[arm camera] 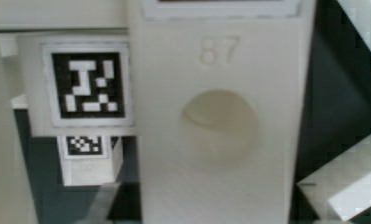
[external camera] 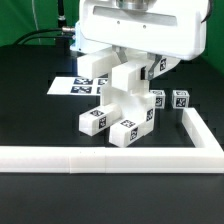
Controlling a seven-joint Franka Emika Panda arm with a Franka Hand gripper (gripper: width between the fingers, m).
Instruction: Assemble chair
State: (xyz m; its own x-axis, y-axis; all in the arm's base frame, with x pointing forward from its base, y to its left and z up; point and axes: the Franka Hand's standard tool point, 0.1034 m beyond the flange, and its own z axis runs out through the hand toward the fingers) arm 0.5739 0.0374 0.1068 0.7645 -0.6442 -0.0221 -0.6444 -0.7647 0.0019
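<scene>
Watching remotely.

- Black table (external camera: 30,120) is filling the scene. A long white L-shaped border rail (external camera: 100,157) is running along its near edge and turning up the exterior view's right.
- The arm's bulky white wrist housing (external camera: 130,30) is hanging over the middle of the work area, with the gripper (external camera: 128,60) tucked beneath it.
- I am making out the grey fingers in the exterior view, clamped on a chair piece.
- The marker board (external camera: 68,86) is lying flat at the exterior view's left, behind the parts.
- One chair piece is held in the gripper above the others, which are sitting in a tight cluster mid-table, inside the rail's corner and apart from the rail.
  - An upright post (external camera: 125,88) is standing at the centre, its top reaching right up under the gripper.
  - In the wrist view the held piece is filling much of the frame, showing a moulded number and a shallow oval dimple (arm camera: 214,112).
  - A bar (external camera: 95,68) is angling over the marker board's edge.
  - Two tagged blocks, one (external camera: 93,121) and another (external camera: 127,131), are lying at the post's foot, nearest the rail.
  - Two small blocks are sitting side by side at the exterior view's right.
- A black-and-white tag (arm camera: 88,82) is showing just beside the held piece in the wrist view, with a smaller tag (arm camera: 86,146) close by.
</scene>
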